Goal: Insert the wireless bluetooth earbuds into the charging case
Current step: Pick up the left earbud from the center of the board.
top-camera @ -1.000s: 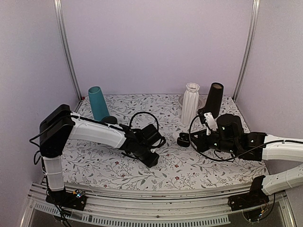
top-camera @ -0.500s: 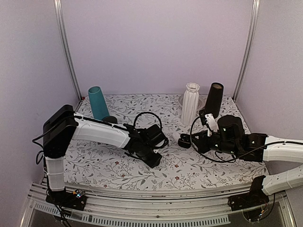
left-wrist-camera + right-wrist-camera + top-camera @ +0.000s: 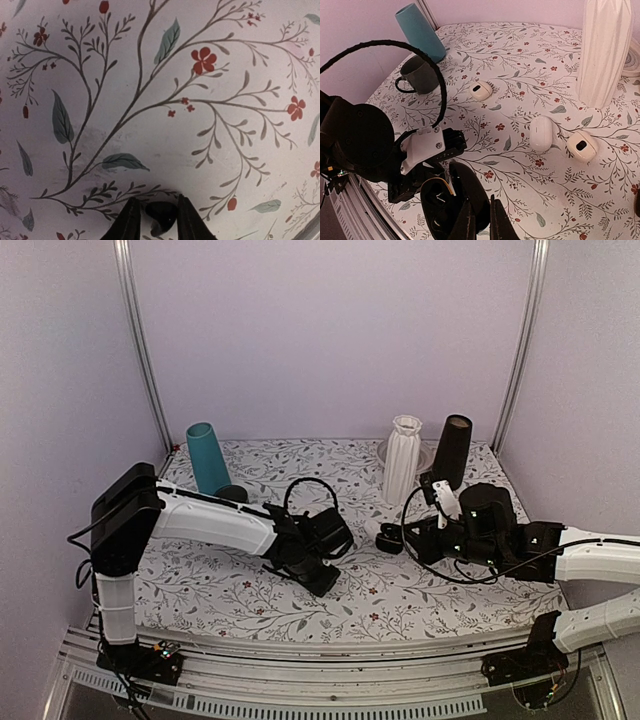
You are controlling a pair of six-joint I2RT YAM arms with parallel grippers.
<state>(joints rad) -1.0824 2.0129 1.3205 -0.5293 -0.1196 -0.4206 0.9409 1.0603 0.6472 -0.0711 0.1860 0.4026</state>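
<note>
- L gripper (image 3: pixel 156 202): jaws nearly together, just a narrow gap, w/ a small black earbud (image 3: pixel 161 217) between the tips, not yet pinched. Both fingers (image 3: pixel 129 224) are still closing on it.
- Earbud is low down at the floral table (image 3: pixel 240 590), mid-table and a bit left of centre. Can't tell if it's lifted off or resting on the cloth.
- R gripper (image 3: pixel 483 215): jaws all but closed, clamped on the edge of the charging case (image 3: pixel 442 205).
- Case is glossy black w/ lid hinged open and the inside showing. It sits at the R claw's tip, just right of table centre, and the L arm's wrist is close on its left.
- Vs 1 s ago, top view: L arm's upper body has shifted slightly to the right and its wrist has barely moved. The claw tip is at abt the same spot, and the jaws have been narrowing.
- R arm and case are abt where they were, no clear shift.
- Other stuff: 3 white pebble pieces (image 3: pixel 541 132) lie on the cloth farther back. Grey mug (image 3: pixel 421 75) and teal cup (image 3: pixel 420 31) are far left. White vase (image 3: pixel 605 50) is far right.
</note>
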